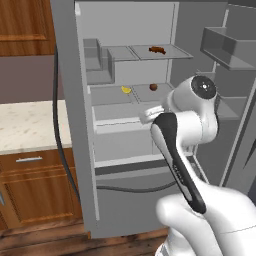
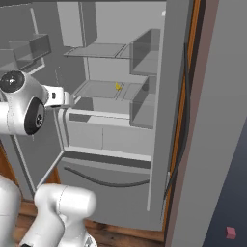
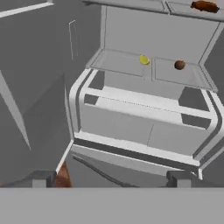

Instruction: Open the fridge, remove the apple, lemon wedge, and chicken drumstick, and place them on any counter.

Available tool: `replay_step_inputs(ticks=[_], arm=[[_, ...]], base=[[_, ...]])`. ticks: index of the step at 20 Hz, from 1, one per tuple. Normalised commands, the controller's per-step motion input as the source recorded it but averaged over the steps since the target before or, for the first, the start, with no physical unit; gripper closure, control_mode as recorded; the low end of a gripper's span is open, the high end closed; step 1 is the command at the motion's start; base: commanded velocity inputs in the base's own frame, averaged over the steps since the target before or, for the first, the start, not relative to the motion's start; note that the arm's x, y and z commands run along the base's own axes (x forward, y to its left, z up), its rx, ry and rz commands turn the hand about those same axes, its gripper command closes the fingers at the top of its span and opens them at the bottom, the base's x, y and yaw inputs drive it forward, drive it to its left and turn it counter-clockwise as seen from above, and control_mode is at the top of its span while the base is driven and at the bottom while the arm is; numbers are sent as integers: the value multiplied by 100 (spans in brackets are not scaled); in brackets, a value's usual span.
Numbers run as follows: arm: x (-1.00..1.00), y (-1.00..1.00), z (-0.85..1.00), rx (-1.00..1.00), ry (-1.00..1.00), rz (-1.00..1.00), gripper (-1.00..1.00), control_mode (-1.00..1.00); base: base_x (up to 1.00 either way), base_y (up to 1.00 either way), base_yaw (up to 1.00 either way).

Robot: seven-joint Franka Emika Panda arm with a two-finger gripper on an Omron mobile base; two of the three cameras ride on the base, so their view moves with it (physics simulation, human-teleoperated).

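Jaws (image 3: 111,178) apart; chicken drumstick (image 1: 157,49) on upper shelf.

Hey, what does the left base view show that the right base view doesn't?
Left base view: the small round dark reddish-brown apple, the elongated brown chicken drumstick one shelf higher, and the cream speckled stone counter. Right base view: a small pink cube at lower right. Both: the open grey fridge and the tiny yellow lemon wedge.
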Motion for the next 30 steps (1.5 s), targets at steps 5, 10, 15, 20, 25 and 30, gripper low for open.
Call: replay_step_inputs(ticks=[5, 10, 15, 20, 25, 30], arm=[[-7, -57, 4, -4, 8, -22, -100, -100], [-12, -39, 0, 0, -4, -10, -100, -100], [-3, -37, 0, 0, -18, -6, -100, -100], [0, -42, 0, 0, -18, 0, -100, -100], [-1, -47, 3, 0, -14, 0, -100, -100], [-3, -32, 8, 0, -12, 0, -100, -100]], base=[[0, 0, 0], [0, 0, 0], [0, 0, 0], [0, 0, 0], [0, 0, 0], [0, 0, 0]])
